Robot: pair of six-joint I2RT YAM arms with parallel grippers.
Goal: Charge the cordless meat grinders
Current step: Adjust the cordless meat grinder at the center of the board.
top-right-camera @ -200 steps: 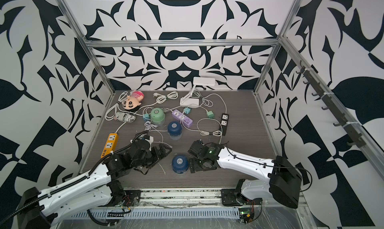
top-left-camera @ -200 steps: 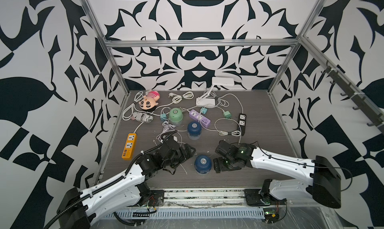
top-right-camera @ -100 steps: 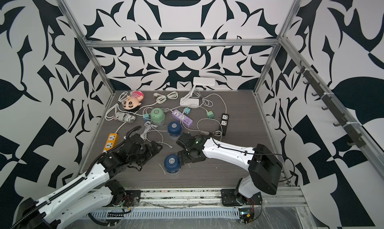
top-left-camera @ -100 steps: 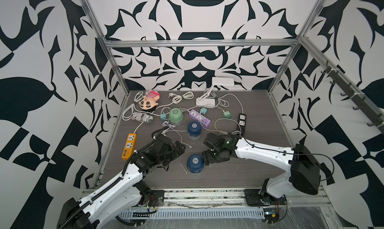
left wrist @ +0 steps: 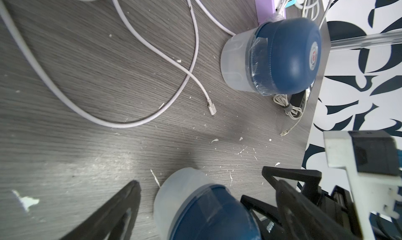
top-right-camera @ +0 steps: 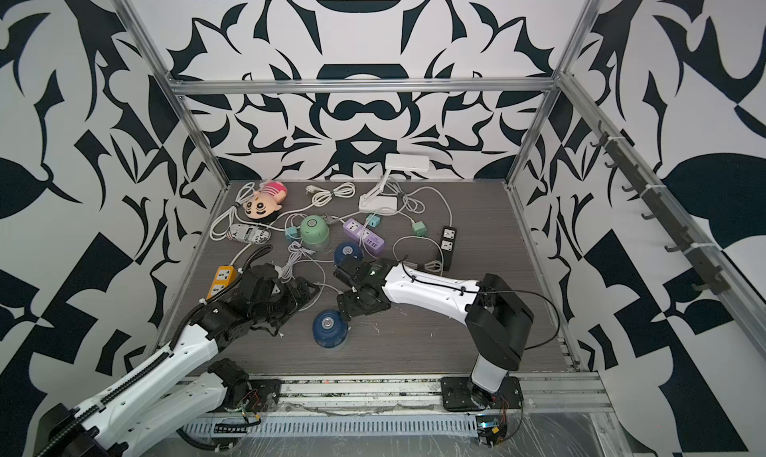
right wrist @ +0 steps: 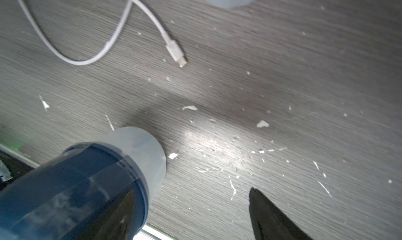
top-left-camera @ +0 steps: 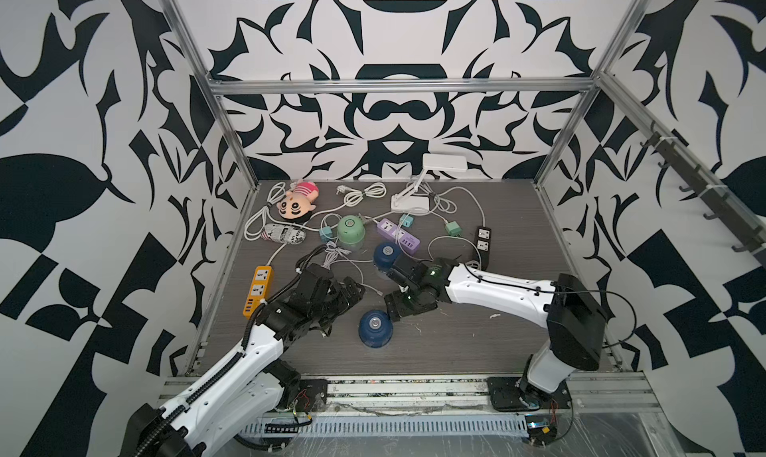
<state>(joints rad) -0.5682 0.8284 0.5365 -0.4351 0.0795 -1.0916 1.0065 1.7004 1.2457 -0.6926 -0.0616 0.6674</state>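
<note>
In both top views the near navy grinder [top-left-camera: 375,330] [top-right-camera: 329,327] stands on the table [top-left-camera: 476,343] at lower centre, between the two grippers. The right gripper [top-left-camera: 393,308] sits just to its upper right with jaws spread. In the right wrist view the grinder fills the lower left behind one finger; the other finger [right wrist: 269,217] is well apart at lower right, so nothing is pinched. I cannot tell whether the finger in front touches it. The left gripper [top-left-camera: 352,295], just to the grinder's upper left, is spread wide and empty. The far navy grinder [top-left-camera: 386,255] stands at centre, beside the purple strip [top-left-camera: 398,238], with the mint grinder [top-left-camera: 350,229] to its upper left. A white cable plug [left wrist: 211,108] lies loose between the two navy grinders.
</note>
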